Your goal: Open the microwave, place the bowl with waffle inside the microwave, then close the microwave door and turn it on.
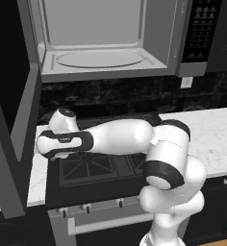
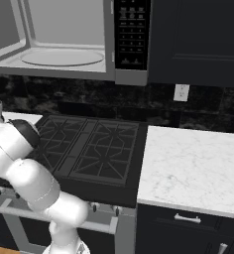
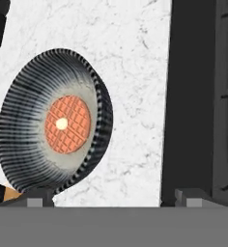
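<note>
With the microwave door (image 1: 12, 110) swung open, the gripper (image 3: 108, 198) hangs wide open and empty above the bowl (image 3: 53, 123) holding the waffle (image 3: 66, 124) — next, probably, lower and grasp its rim.

— Where was your arm (image 1: 115, 137)?
— Stretched low leftward from my base, elbow bent, wrist turned down.
— And your gripper (image 3: 108, 197)?
— My fingertips (image 3: 38, 198) stood spread wide, gripping nothing.

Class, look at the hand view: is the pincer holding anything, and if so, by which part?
Nothing is held. The pincer stands open above the bowl, whose waffle lies inside it on the counter.
</note>
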Motion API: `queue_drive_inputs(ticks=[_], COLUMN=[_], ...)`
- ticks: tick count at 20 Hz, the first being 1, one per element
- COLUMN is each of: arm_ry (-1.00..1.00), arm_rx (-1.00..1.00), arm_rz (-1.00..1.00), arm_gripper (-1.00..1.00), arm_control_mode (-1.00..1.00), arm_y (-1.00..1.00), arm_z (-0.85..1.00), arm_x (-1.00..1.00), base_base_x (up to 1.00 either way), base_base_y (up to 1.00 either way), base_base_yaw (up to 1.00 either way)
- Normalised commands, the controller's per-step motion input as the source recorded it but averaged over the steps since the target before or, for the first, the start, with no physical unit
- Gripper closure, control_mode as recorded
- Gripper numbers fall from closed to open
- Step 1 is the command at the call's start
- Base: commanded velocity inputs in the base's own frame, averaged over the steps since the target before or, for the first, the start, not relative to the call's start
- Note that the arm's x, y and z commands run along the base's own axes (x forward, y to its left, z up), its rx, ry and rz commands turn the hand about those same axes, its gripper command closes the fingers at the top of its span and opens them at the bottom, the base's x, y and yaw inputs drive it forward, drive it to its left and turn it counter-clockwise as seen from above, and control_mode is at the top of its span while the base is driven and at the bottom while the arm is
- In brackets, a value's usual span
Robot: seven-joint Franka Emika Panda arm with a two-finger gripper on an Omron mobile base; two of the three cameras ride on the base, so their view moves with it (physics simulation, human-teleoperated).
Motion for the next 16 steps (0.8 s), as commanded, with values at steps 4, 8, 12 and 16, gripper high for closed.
queue_drive_inputs(ticks=[4,8,12,16], arm_ry=[0.04,0.05,0.03,0.00], arm_rx=[-0.13,-0.12,-0.13,-0.07], arm_rz=[0.00,0.00,0.00,0.00], arm_gripper=[-1.00,-1.00,-1.00,-1.00], arm_control_mode=[-1.00,-1.00,-1.00,-1.00], arm_y=[0.45,0.35,0.39,0.38], arm_z=[-0.10,-0.22,-0.13,0.00], arm_x=[0.40,0.30,0.31,0.34], base_base_x=[0.00,0.00,0.00,0.00], base_base_y=[0.00,0.00,0.00,0.00], base_base_yaw=[0.00,0.00,0.00,0.00])
